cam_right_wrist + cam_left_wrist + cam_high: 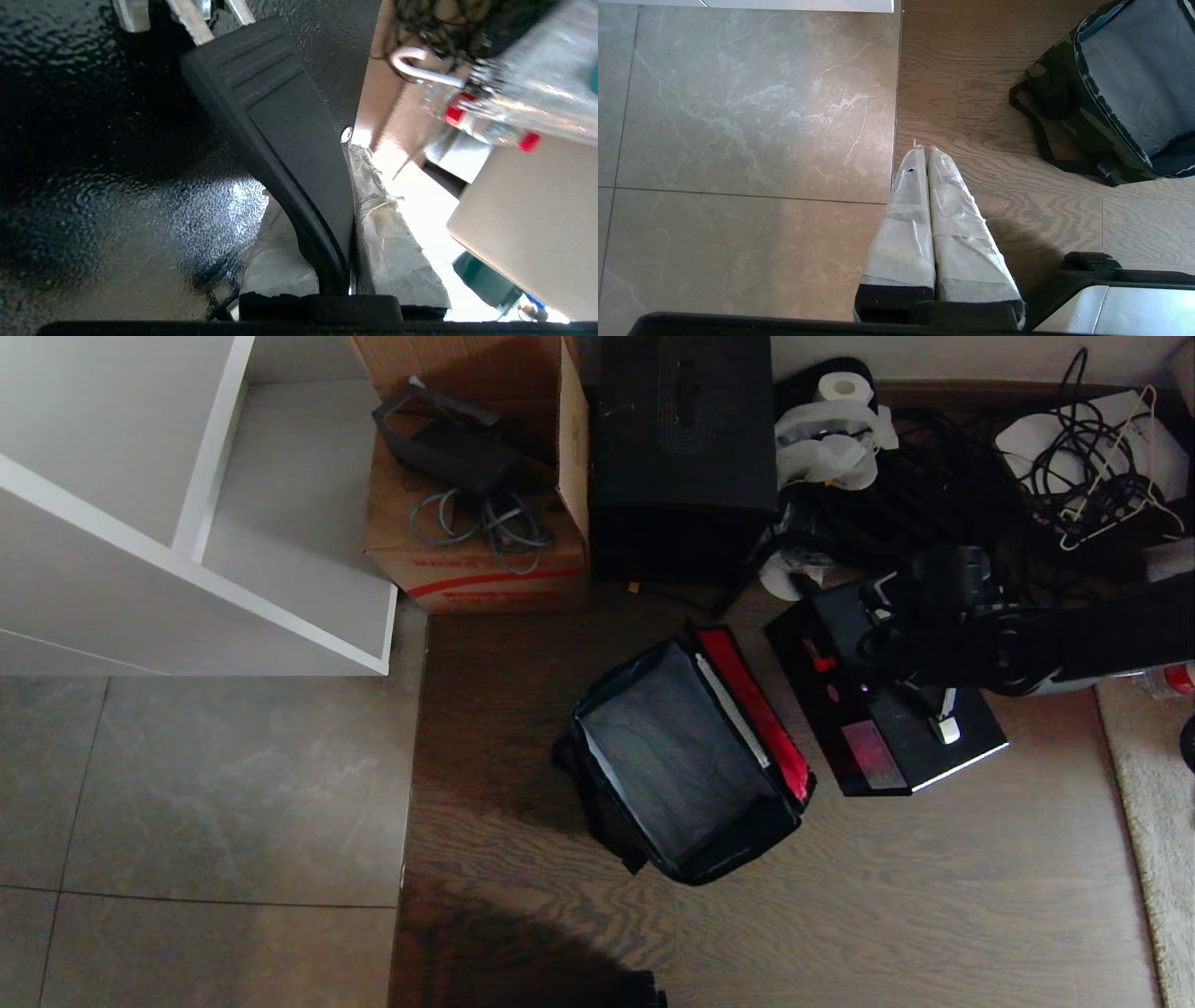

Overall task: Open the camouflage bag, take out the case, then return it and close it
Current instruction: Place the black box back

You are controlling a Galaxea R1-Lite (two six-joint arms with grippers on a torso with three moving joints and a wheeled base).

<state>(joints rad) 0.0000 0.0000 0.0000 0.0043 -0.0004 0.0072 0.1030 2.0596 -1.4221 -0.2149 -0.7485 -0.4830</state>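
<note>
Clearly the right claw [345, 261] pinches only the thin handle [289, 140] of the case [882, 709], right of the open camouflage bag [686, 756]; swinging, it could slip free.

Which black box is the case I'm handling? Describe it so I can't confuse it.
Start at the open camouflage bag on the wood floor. The case is the flat black box just beyond its red lid, with the right gripper shut on its top handle. The other black box, by the wall, is taller with no handle.
</note>
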